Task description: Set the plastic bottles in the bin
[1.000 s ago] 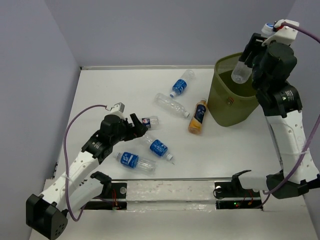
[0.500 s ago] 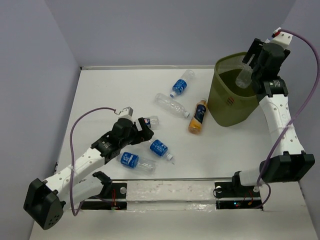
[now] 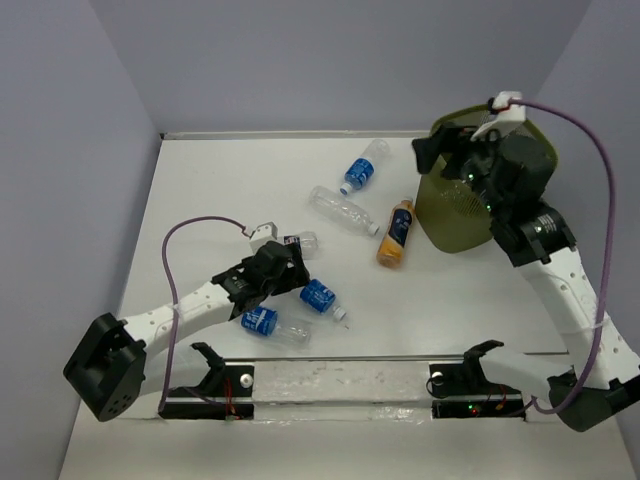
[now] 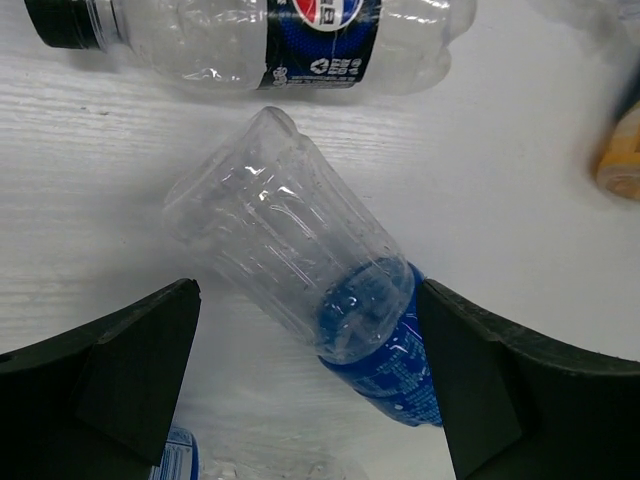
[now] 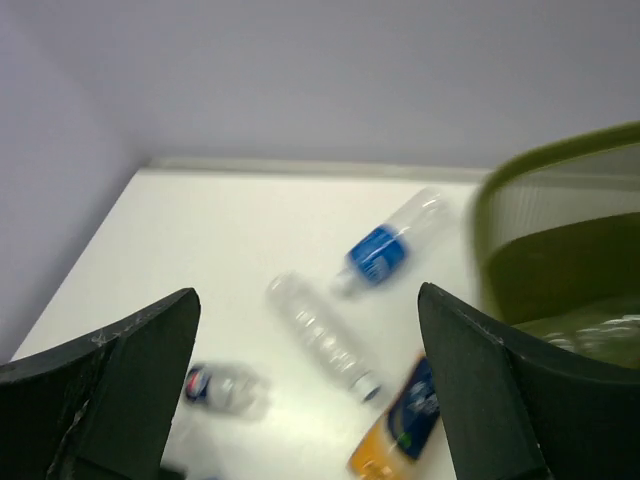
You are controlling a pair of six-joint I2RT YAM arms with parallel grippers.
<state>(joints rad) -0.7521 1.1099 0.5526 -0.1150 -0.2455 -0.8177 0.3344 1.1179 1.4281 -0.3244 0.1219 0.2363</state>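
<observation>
Several plastic bottles lie on the white table. My left gripper (image 3: 292, 268) (image 4: 305, 300) is open and low over a blue-labelled bottle (image 4: 300, 265) (image 3: 321, 297), one finger on each side, the label close to the right finger. A Pepsi bottle (image 4: 270, 40) (image 3: 300, 241) lies just beyond. Further out lie another blue-labelled bottle (image 3: 360, 170) (image 5: 385, 250), a clear bottle (image 3: 343, 212) (image 5: 325, 335) and an orange bottle (image 3: 396, 232) (image 5: 400, 430). My right gripper (image 3: 435, 155) (image 5: 308, 300) hangs open and empty at the near-left rim of the olive bin (image 3: 450, 215) (image 5: 560, 220).
One more blue-labelled bottle (image 3: 268, 322) lies near the front rail (image 3: 340, 380), beside my left arm. Grey walls close the table at the back and left. My right arm covers much of the bin's mouth in the top view.
My right gripper opened; the bottle it held over the bin is gone from it, and it swung left over the bin's rim. My left gripper moved down, over the blue-labelled bottle.
</observation>
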